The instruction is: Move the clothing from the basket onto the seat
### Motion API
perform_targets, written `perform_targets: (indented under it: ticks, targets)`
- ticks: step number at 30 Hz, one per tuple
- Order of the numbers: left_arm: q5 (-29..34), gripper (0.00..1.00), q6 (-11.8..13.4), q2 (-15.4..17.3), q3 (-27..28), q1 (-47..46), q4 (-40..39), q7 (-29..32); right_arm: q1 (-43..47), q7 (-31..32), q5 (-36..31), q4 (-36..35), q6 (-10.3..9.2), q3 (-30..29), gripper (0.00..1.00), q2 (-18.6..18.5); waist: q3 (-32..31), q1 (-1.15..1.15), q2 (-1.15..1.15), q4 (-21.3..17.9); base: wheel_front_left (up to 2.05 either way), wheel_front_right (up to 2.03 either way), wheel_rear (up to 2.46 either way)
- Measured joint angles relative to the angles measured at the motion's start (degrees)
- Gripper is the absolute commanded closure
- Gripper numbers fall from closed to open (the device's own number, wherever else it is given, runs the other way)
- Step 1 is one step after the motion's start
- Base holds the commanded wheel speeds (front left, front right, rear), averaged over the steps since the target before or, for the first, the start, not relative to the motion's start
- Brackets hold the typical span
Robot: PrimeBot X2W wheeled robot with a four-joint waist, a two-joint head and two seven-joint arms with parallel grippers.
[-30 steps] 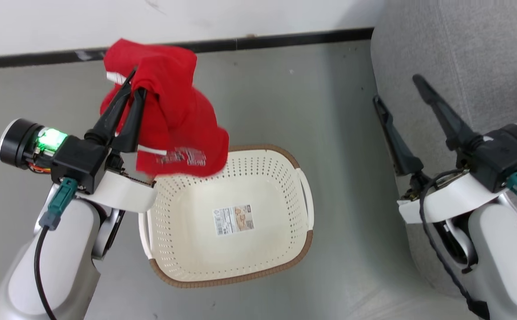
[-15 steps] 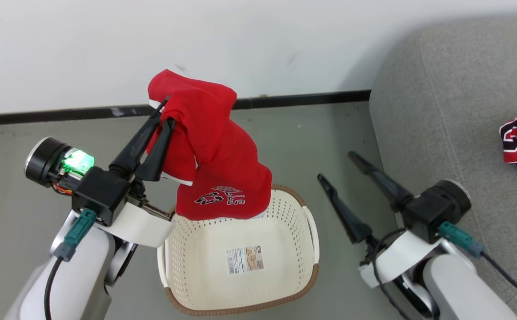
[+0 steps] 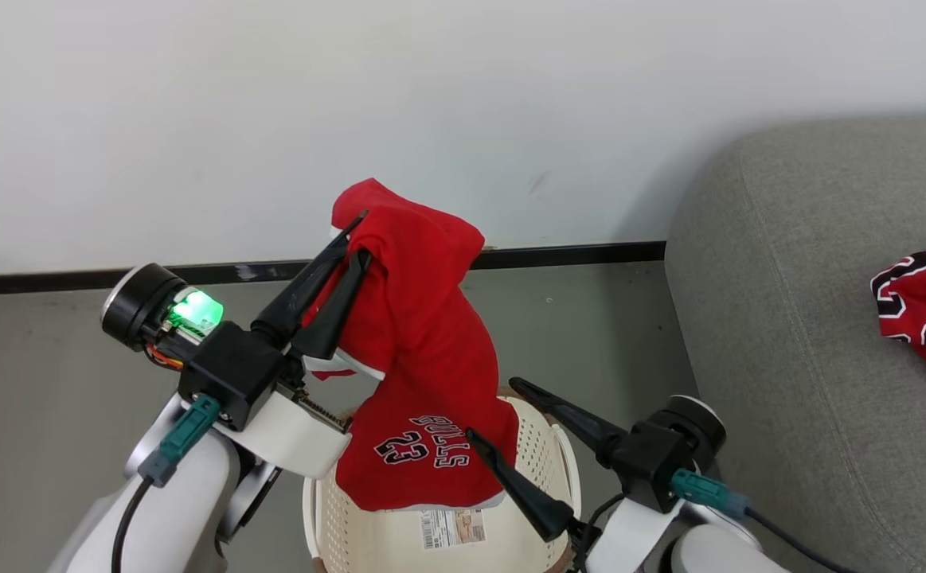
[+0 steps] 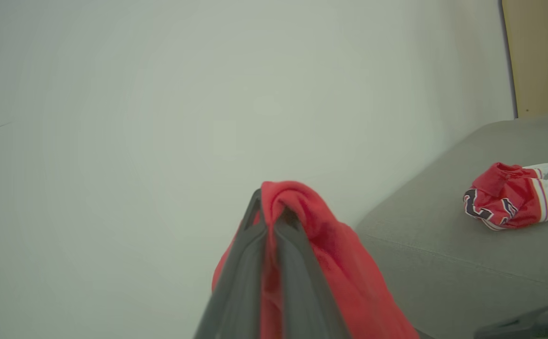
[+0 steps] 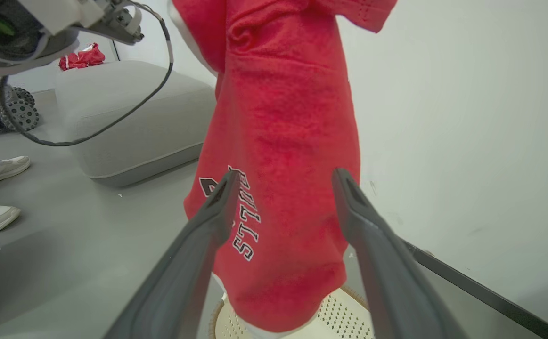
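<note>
White wall is backing the raised left gripper, which is pinching red shorts dangling over the basket; right gripper is hovering spread-fingered beside their hem, jersey lying on the roomy seat.

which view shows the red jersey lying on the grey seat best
The left wrist view: the jersey lies almost whole and uncovered on the seat, with dark numerals and white trim showing. The head view cuts it off at the right edge. The right wrist view has it small and far, at the upper left.
</note>
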Motion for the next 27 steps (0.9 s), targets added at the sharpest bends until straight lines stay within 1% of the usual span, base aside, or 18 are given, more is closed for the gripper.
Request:
perform_targets:
  ticks: [2, 4, 10, 14, 17, 21, 27]
  targets:
    - [0.00, 1.00, -0.16, -0.12, -0.49, 0.51, -0.55, 0.55, 0.00, 0.00, 0.02, 0.85, 0.00, 1.03, 0.00, 0.21, -0.88, 0.00, 0.00, 0.21, 0.00, 0.00, 0.00]
    - [-0.20, 1.00, -0.49, -0.10, -1.02, 0.68, -1.16, 1.14, -0.01, 0.01, 0.02, 1.90, 0.00, 1.19, 0.00, 0.87, -1.69, 0.00, 0.00, 0.43, 0.00, 0.00, 0.00]
    - [-0.38, 1.00, -0.69, -0.52, -2.77, 1.04, -3.46, 3.59, -0.82, 0.00, -1.68, 4.25, 0.00, 1.09, 0.00, 1.34, -3.70, 0.00, 0.00, 1.24, 0.00, 0.00, 0.00]
    - [-0.41, 1.00, -1.00, -1.16, -4.24, 1.49, -4.69, 5.13, -1.45, 0.00, -4.80, 6.11, 0.00, -0.29, 0.00, 1.81, -4.67, 0.00, 0.00, 1.91, 0.00, 0.00, 0.00]
    - [-0.70, 1.00, -1.29, -1.94, -5.12, 1.51, -5.64, 6.11, -1.52, 0.00, -7.28, 6.81, 0.00, -2.72, 0.00, 2.67, -5.22, 0.00, 0.00, 2.44, 0.00, 0.00, 0.00]
    - [-1.02, 1.00, -1.45, -2.52, -6.13, 1.58, -6.27, 7.12, -1.53, 0.00, -8.43, 7.12, 0.00, -4.68, 0.00, 3.44, -5.62, 0.00, 0.00, 2.94, 0.00, 0.00, 0.00]
    - [-2.00, 1.00, -1.97, -3.74, -7.82, 1.83, -7.43, 8.21, -1.53, 0.00, -10.00, 8.14, 0.00, -4.54, 0.00, 4.26, -6.09, 0.00, 0.00, 3.91, 0.00, 0.00, 0.00]
